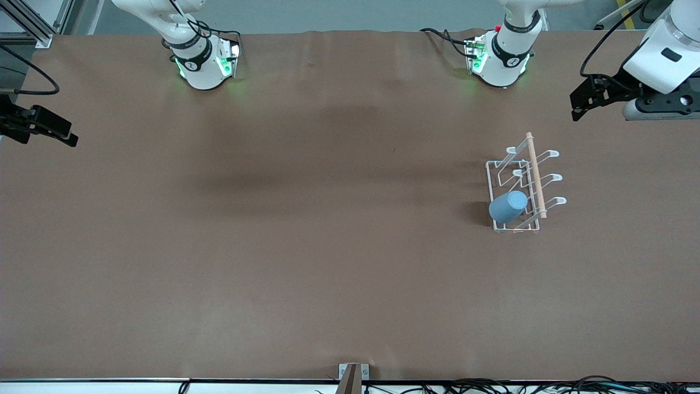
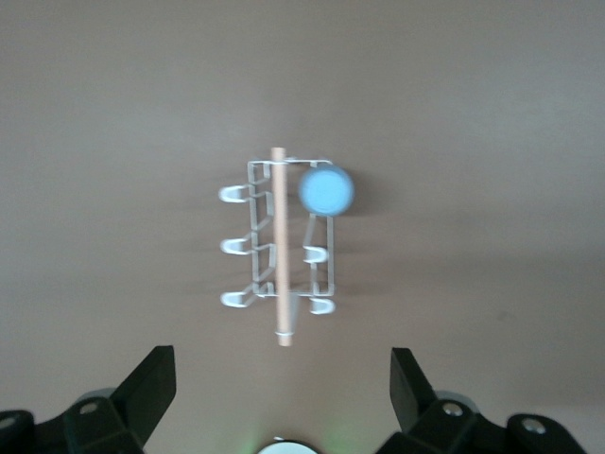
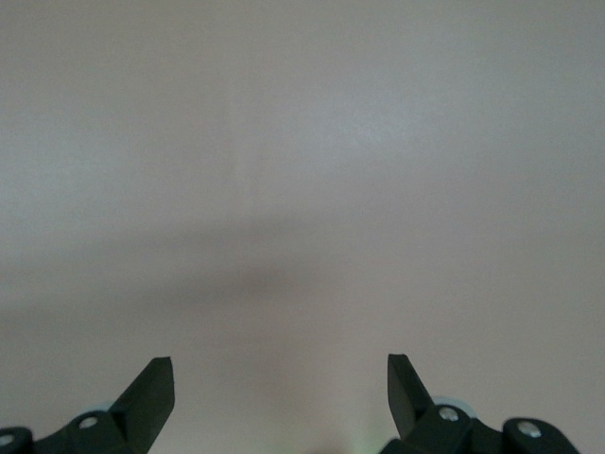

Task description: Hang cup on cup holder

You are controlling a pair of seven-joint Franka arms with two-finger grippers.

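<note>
Judging the step: the hanging looks done, so what remains is to keep my arms clear and jog nothing.
Cup (image 1: 508, 207): light blue, seated upside-down over a prong at the end of the rack nearest the front camera, on the row facing the right arm's end of the table.
Cup axis: its long axis follows the prong, tilted rather than upright; the closed base points up and toward the left arm's end, the mouth faces down into the rack. From my left wrist view I look almost straight onto the round base (image 2: 326, 190).
Cup holder (image 1: 522, 189): white wire rack toward the left arm's end of the table; its wooden dowel (image 1: 536, 175) runs along the top, one end nearer the front camera. The other five prongs are bare.
Left gripper (image 1: 588, 98): raised above the table's edge at the left arm's end, jaws spread wide, holding nothing, well apart from the rack.
Right gripper (image 1: 44, 128): raised at the right arm's end, waiting, jaws spread, empty; its wrist view shows only bare table (image 3: 302, 189).
Doing it well: I would not reach back in; a nudge could tip the cup off its prong.
</note>
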